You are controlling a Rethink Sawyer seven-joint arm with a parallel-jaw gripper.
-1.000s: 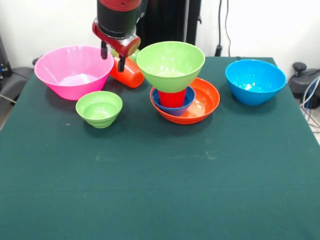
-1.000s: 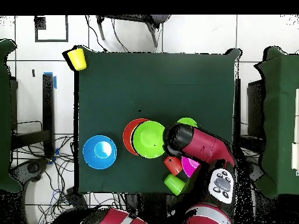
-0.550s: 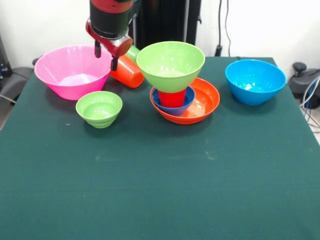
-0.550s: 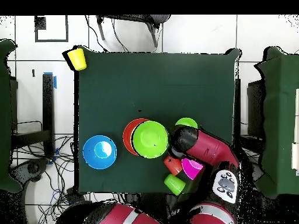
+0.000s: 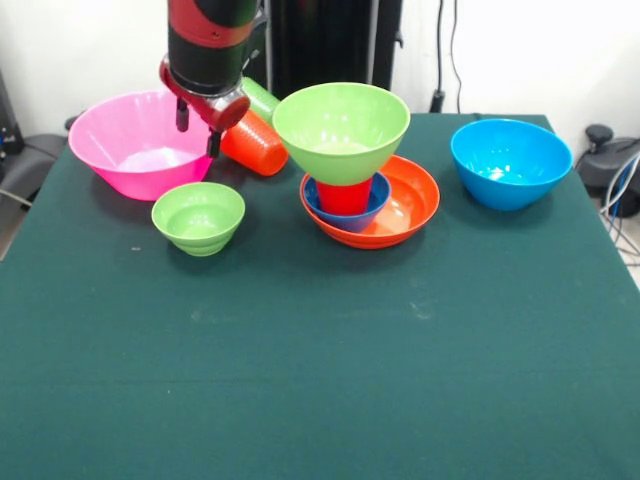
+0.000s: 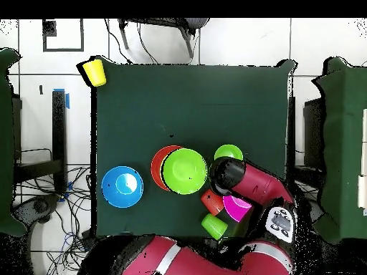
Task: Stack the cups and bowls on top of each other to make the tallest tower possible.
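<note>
**My gripper hangs next to the orange cup**

My gripper (image 5: 197, 128) hangs in the air with nothing in it. Its two fingers point down with a wide gap between them, so it is fully open. It is over the edge of the big pink bowl (image 5: 130, 150), on the side nearest the cups.

The orange cup (image 5: 253, 146) lies on its side on the bench (image 5: 320, 360), just beside my gripper. It is on the side toward the tower (image 5: 350, 160). Its long way runs slanted, with the closed end pointing down toward the front of the bench. The light green cup (image 5: 262, 100) lies right behind it, touching it or nearly so.

The tower stands close by. At the bottom is the wide orange bowl (image 5: 410, 205). In it sits the small dark blue bowl (image 5: 345, 215), then the red cup (image 5: 344, 196), then the large green bowl (image 5: 341, 128) on top.

The small green bowl (image 5: 198, 216) sits alone in front of the pink bowl. The large blue bowl (image 5: 510, 162) is well apart on the other side. In the overhead view the yellow cup (image 6: 94, 71) is far away, off the bench corner.

I think I should go down to the pink bowl's rim next. My fingers must close across the rim, not along it.
</note>
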